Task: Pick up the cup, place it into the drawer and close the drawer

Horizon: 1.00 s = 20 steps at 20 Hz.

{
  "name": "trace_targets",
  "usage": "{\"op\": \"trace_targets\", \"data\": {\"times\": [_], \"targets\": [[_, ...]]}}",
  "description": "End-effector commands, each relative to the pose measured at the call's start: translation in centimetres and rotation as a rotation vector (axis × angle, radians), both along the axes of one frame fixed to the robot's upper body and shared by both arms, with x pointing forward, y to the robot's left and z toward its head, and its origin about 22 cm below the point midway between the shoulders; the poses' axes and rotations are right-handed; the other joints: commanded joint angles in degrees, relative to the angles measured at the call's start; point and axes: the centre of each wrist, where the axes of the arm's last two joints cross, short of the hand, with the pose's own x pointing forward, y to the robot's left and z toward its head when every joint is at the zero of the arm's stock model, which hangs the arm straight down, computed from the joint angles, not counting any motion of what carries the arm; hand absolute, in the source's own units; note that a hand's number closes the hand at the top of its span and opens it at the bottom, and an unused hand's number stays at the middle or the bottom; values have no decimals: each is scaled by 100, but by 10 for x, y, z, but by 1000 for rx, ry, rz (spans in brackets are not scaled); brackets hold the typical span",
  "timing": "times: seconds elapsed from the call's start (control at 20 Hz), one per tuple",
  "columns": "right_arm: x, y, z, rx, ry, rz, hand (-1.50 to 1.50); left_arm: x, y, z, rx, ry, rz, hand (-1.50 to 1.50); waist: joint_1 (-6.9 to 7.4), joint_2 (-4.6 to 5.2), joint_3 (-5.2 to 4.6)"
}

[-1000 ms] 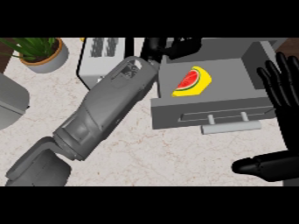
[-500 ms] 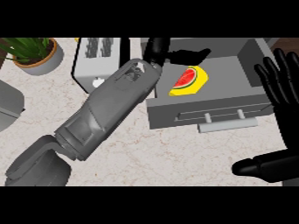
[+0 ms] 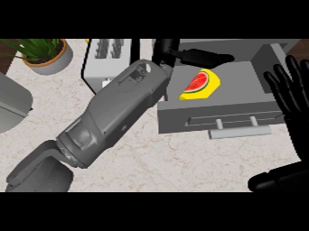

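Currently: cup point(image 3: 201, 84) lying in the open drawer point(image 3: 250, 106).
Left hand point(image 3: 192, 55) is hovering released above it; right hand point(image 3: 300, 97) is resting spread. Likely hazard: shutting jolts, tipping the cup.

Our left hand point(image 3: 194, 55) reaches over the open drawer point(image 3: 244, 90), whose right half lies bare. The toaster point(image 3: 107, 56) crowds its left side.

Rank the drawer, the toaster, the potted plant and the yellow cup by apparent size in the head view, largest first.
1. Drawer, largest.
2. Toaster, though the left forearm hides part of it.
3. Potted plant, looking nearly as large as the toaster, so that order is unsure.
4. Yellow cup with a watermelon picture, smallest, lying in the drawer.
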Motion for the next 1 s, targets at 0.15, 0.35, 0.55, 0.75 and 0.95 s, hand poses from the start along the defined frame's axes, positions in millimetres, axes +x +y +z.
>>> {"op": "trace_targets", "data": {"times": [0.15,0.35,0.55,0.75,0.95], "targets": [[-12,-13,14,-34,-17,33,150,5,6,9,-131,39,-38,-150,341,-79,-5],[-19,-23,11,-191,-12,54,150,5,41,0,-177,31,-10,-150,505,-129,-8],[-21,-27,9,-338,-1,43,150,-1,75,-8,-227,50,69,-150,661,-170,-10],[-30,-37,12,-421,5,43,150,-15,109,-26,-234,81,96,-150,574,-149,-7],[-26,-31,2,-494,23,15,150,-30,154,-12,-247,85,113,-150,613,-143,-5]]}}
